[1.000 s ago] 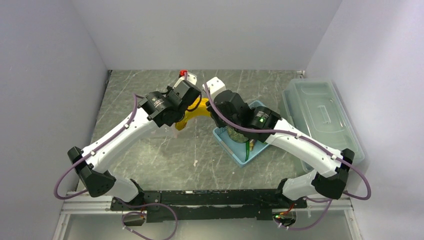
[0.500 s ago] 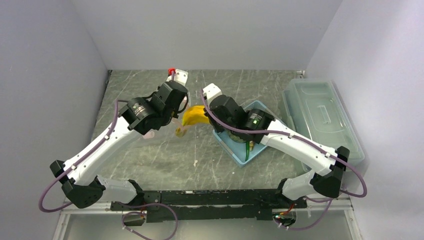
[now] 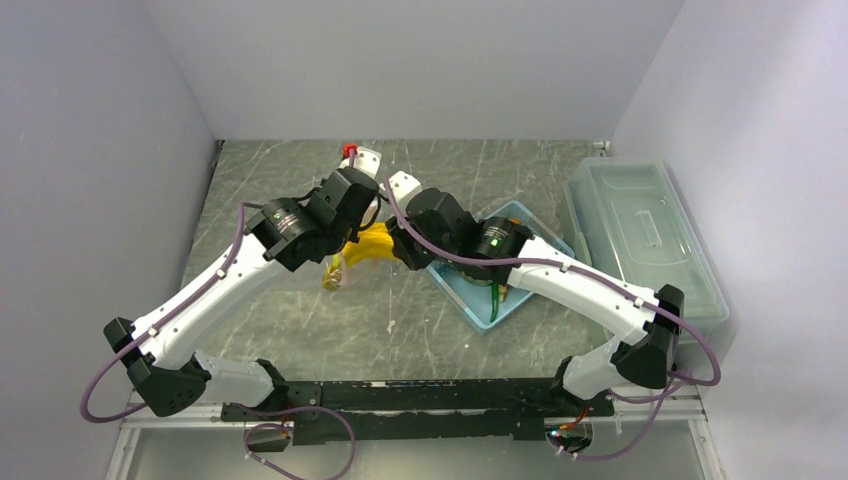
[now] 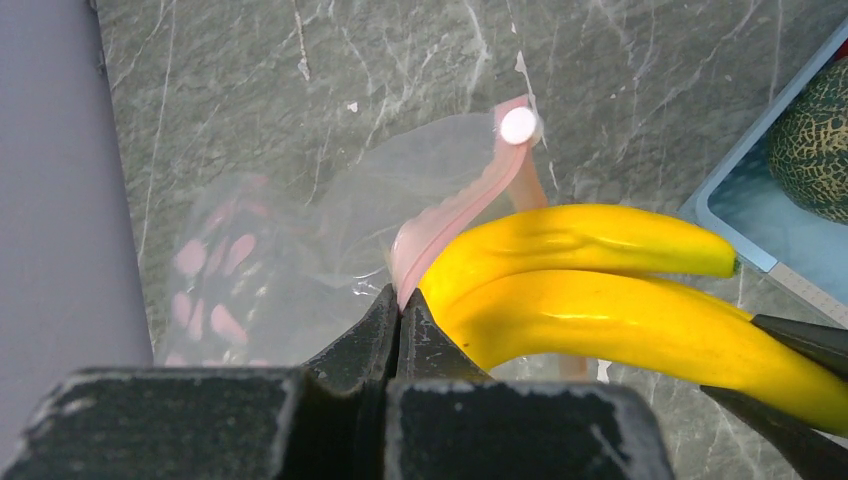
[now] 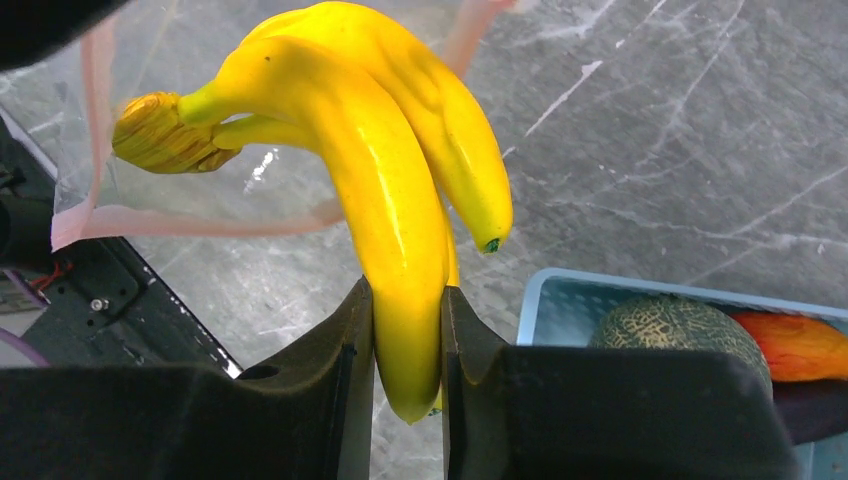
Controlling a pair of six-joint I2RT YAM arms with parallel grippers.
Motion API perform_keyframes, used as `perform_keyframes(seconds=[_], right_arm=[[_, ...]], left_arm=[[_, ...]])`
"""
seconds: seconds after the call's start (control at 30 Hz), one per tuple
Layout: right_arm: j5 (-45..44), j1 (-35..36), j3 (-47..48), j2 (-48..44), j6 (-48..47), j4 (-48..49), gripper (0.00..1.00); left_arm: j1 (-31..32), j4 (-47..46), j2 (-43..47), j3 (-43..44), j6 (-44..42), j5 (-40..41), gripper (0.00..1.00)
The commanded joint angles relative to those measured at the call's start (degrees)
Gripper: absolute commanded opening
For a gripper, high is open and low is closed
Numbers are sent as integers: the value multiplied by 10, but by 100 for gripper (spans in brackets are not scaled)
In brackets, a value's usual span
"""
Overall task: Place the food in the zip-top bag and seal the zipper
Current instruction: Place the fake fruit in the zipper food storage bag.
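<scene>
Though the zip-top bag (image 4: pixel 250 230) is hazy at centre left, my left gripper (image 4: pixel 400 322) pinches its zipper (image 4: pixel 455 210); my right gripper (image 5: pixel 408 330) clamps the banana bunch (image 5: pixel 385 170).

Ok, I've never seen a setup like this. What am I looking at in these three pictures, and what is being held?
It is a robot with two arms bolted at the near edge of a stone-patterned table. The wide picture comes from a fixed camera above and behind the arms. The other two come from a small camera on each wrist, so the dark prongs at the bottom of those are that arm's own fingers.

The left gripper is shut on the pink zipper edge of a clear zip-top bag. The right gripper is clamped on a yellow toy banana bunch, whose stem end is at the bag's mouth.

To the right, a light-blue basket holds a netted melon, and a clear lidded box stands beyond it.
</scene>
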State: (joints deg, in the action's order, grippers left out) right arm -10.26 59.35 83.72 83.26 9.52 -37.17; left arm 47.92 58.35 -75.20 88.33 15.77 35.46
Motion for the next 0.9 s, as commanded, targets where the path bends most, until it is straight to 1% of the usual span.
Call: perform_keyframes(seconds=[0.0,0.23,0.57,0.7,0.77,0.83,0.87], right_arm=[[30,2,16,-12,15,62,0],[43,2,8,0,34,112,0],[70,2,47,63,34,114,0],[86,1,54,79,40,129,3],[85,1,55,84,46,137,9],[84,1,55,87,52,146,11],[81,1,55,88,55,149,15]], left_arm=[[-1,-21,15,-1,5,-12,0],[-2,-32,20,-10,-1,-26,0],[-2,-71,64,-38,-17,-71,0],[-2,-80,76,-44,-21,-87,0],[-1,-82,80,-47,-23,-90,0],[-1,-83,85,-50,-23,-92,0],[-1,-83,86,-52,-23,-92,0]])
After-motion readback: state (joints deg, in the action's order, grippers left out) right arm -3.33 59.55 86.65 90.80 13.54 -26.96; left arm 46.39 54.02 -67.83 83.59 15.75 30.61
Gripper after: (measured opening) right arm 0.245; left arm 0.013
